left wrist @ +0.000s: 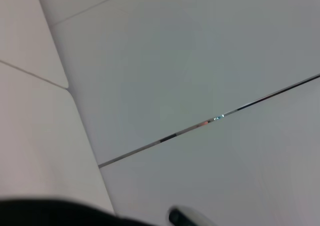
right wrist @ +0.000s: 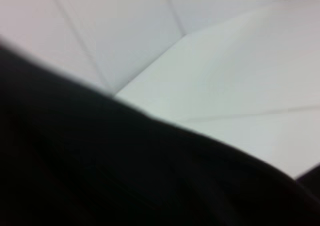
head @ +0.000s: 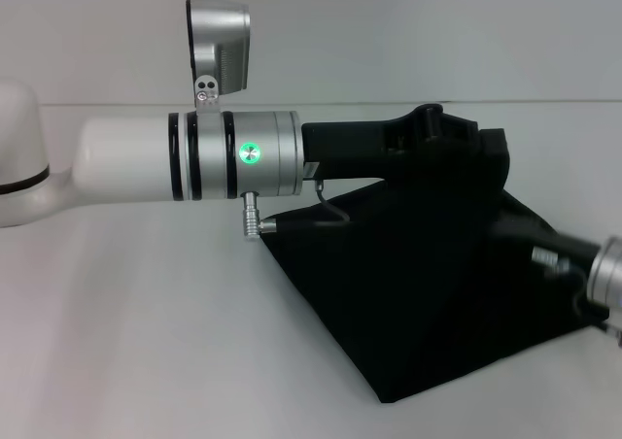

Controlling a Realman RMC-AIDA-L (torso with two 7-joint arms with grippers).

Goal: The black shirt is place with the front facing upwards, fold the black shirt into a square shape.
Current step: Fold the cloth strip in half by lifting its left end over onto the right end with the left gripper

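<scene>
The black shirt [head: 408, 293] lies on the white table [head: 146, 313] at the right. Its far part is pulled up into a tent shape. My left arm reaches across the head view from the left. Its black gripper [head: 491, 162] is at the top of the raised cloth and is shut on the shirt's edge. My right gripper [head: 559, 250] comes in from the lower right edge and sits against the lifted cloth, black on black. The shirt [right wrist: 100, 176] fills the near half of the right wrist view. A dark strip of the shirt [left wrist: 50, 213] shows in the left wrist view.
The white table top spreads to the left and front of the shirt. A pale wall [head: 437, 31] stands behind the table. Seams in the wall panels [left wrist: 210, 121] show in the left wrist view.
</scene>
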